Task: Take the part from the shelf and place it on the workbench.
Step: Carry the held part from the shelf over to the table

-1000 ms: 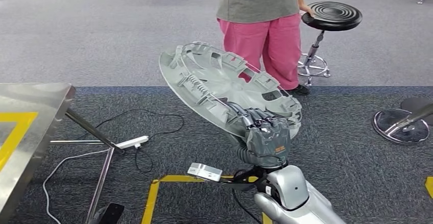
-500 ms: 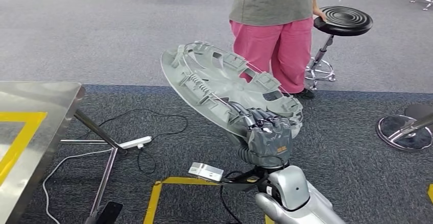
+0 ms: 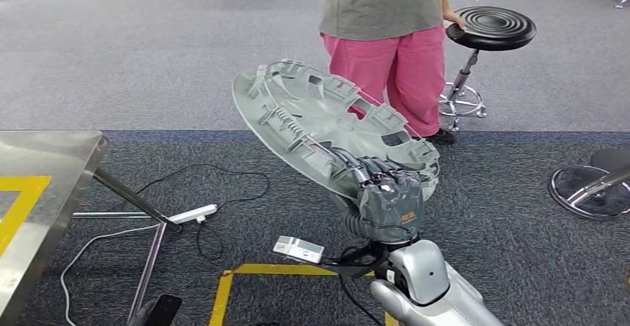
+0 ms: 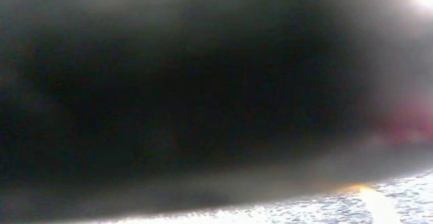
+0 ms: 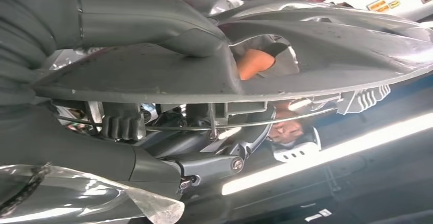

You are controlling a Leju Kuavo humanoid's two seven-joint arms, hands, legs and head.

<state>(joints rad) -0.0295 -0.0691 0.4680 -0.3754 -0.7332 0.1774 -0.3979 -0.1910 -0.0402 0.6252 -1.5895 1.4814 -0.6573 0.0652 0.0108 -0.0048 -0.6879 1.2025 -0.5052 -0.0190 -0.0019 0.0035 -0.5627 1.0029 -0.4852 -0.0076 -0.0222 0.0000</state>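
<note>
The right robot hand [image 3: 389, 201] grips the grey part's [image 3: 319, 122] rim, thumb [image 5: 153, 27] pressed on one face. The part is tilted above the floor. The left robot hand's state cannot be told.

Grey round ribbed part [image 3: 319, 129], tilted, held aloft above carpet

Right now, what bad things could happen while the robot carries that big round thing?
The right hand grips the big grey part by one edge only, so it might tip or slip. A person stands just behind it and could get bumped. The workbench is still off to the side.
</note>
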